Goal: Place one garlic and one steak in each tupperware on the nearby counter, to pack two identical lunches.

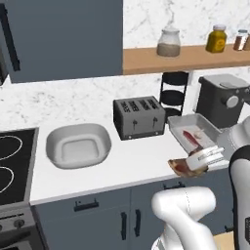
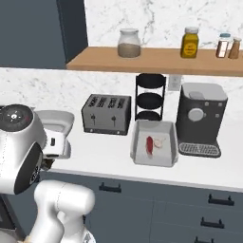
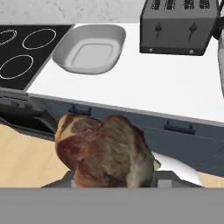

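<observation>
The lumpy reddish-brown steak (image 3: pixel 105 151) is held in the gripper (image 1: pixel 195 163), whose jaws are closed on it. In the hand view it sits low in the picture, in front of the table edge, with the dark drawer fronts and a strip of wooden floor behind it. From the left base view the same chunk shows under the white hand, at the front edge of the table (image 1: pixel 132 166), just before the right-hand tupperware (image 1: pixel 194 129).

In that grey rectangular tupperware lie the red strip steak (image 2: pixel 150 144) and one pale garlic (image 2: pixel 160 141), side by side (they look like they touch, but I cannot tell for sure). The other grey tupperware (image 1: pixel 78 145) stands well apart to the left, near the black stove top (image 1: pixel 14 161), and its inside looks bare. A second garlic I cannot make out in these pictures.

The arm rises from below the table, bends at a big white elbow, and holds the hand low and about level with the table top, at its front edge. In the right base view the thick white joint hides most of the hand.

Between the two containers, toward the wall, stands a dark four-slot toaster (image 1: pixel 139 117). Behind the right-hand container there is a black round tiered rack (image 2: pixel 150 97), and to the right a dark coffee machine (image 2: pixel 201 116). The wall is white marble. Above it a wooden shelf (image 2: pixel 156 60) carries a glass jar (image 2: pixel 129 43), a yellow jar (image 2: pixel 189 42) and small spice bottles (image 2: pixel 228 46). Blue-grey cabinets are below the table and also up at the left.
</observation>
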Tool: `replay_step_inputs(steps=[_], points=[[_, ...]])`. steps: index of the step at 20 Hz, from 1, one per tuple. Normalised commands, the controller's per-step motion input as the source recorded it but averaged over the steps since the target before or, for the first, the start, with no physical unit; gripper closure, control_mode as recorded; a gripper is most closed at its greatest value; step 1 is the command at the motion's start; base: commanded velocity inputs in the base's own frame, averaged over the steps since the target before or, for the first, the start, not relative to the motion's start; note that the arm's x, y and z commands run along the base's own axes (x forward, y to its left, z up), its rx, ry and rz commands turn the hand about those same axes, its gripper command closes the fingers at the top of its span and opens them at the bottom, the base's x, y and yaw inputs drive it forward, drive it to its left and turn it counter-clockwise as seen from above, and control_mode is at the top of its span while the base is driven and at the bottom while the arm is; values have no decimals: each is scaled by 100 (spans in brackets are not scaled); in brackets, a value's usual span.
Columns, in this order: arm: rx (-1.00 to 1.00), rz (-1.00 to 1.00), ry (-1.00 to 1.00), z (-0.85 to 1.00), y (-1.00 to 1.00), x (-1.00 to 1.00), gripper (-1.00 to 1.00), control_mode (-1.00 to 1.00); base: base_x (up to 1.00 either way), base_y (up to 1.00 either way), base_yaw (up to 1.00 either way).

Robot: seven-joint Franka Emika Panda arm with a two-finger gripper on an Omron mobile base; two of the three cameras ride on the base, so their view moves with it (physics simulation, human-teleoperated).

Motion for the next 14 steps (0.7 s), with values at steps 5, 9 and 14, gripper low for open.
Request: replay_step_inputs(steps=[5, 9, 14], points=[[0, 0, 0, 0, 0, 0, 100, 100, 2, 94, 1], [0, 0, 0, 0, 0, 0, 100, 100, 91, 31, -27], [0, 0, 0, 0, 0, 0, 100, 100, 46, 48, -18]])
